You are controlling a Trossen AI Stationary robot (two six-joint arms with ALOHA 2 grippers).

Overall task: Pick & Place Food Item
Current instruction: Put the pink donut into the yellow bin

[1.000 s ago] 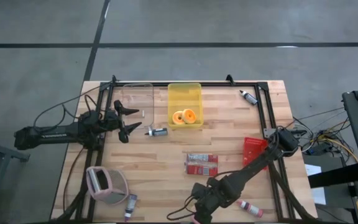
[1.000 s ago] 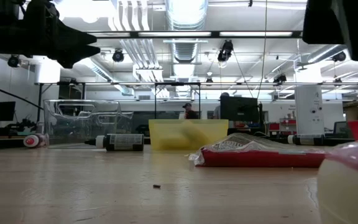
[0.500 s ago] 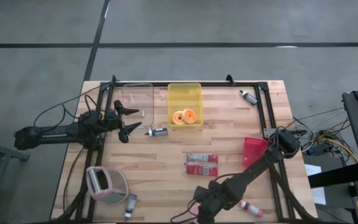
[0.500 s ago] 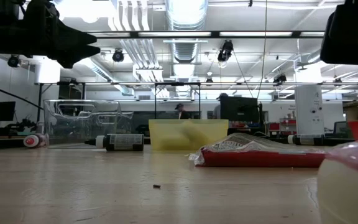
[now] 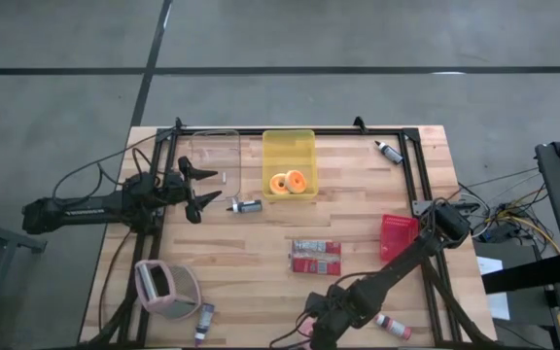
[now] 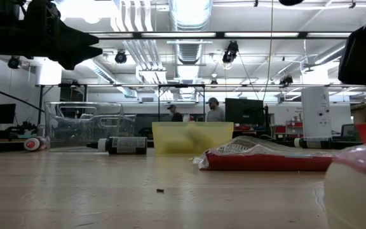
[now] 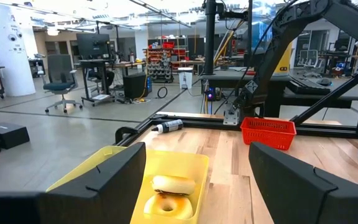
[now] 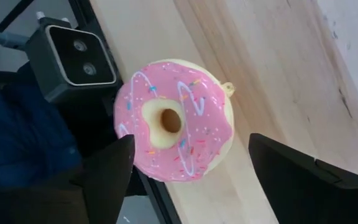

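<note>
A pink-frosted donut (image 8: 174,118) with sprinkles lies flat, frosting up, at the table's near edge beside the low camera (image 8: 73,56). In the low view it is the pink-and-white shape at the right (image 6: 356,187). My right gripper (image 8: 191,140) hovers over it, open, one finger on either side and neither touching. In the high view this gripper (image 5: 317,333) is at the near edge. A yellow bin (image 5: 290,146) at the far middle holds two orange donuts (image 5: 288,182). My left gripper (image 5: 214,187) waits open left of the bin, which it faces (image 7: 197,155).
A red-and-white packet (image 5: 316,256) lies mid-table, a red basket (image 5: 397,233) at the right. A clear bin (image 5: 212,156), small bottles (image 5: 244,205) (image 5: 389,151), a pink bottle (image 5: 392,326) and a pink container (image 5: 168,289) stand around. People stand far beyond the table (image 6: 213,109).
My right gripper has shifted a little toward the table's right edge while staying at the near edge; in the low view its dark bulk has drawn back toward the picture's right. The donut has stayed where it lies.
</note>
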